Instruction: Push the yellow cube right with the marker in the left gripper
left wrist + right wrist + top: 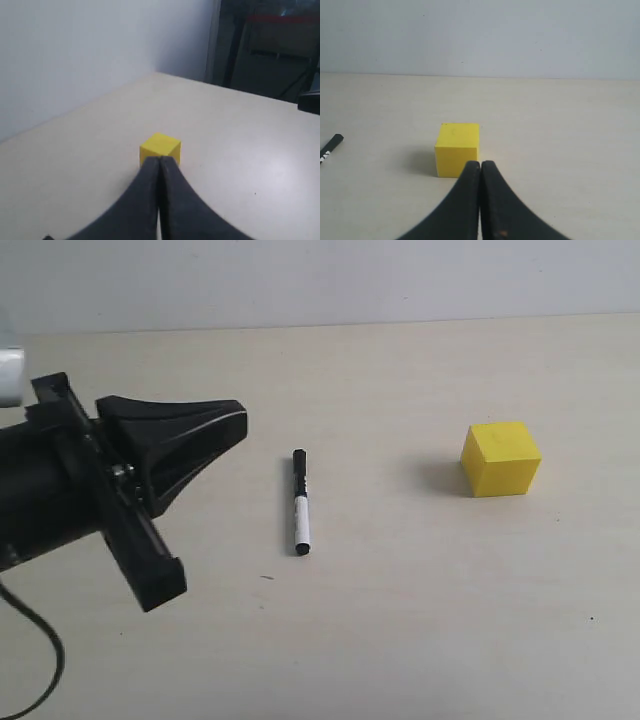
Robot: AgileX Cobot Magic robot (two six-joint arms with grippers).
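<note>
The marker [300, 502] lies loose on the table, black cap pointing to the far side, white barrel toward the near side. To its left hovers my left gripper [240, 420], shut with nothing between its fingers, tips pointing right toward the marker. The yellow cube [500, 458] stands further right, apart from both. In the left wrist view the shut left gripper [159, 159] lines up with the cube [160, 146], and the marker is hidden. In the right wrist view my right gripper [480, 163] is shut and empty high above the table, well back from the cube [457, 148]; the marker's cap [331, 146] shows at the edge.
A pale wall [320, 280] runs along the table's far edge. A black cable [40, 660] loops below the left arm. Dark furniture [270, 45] stands beyond the table's end in the left wrist view.
</note>
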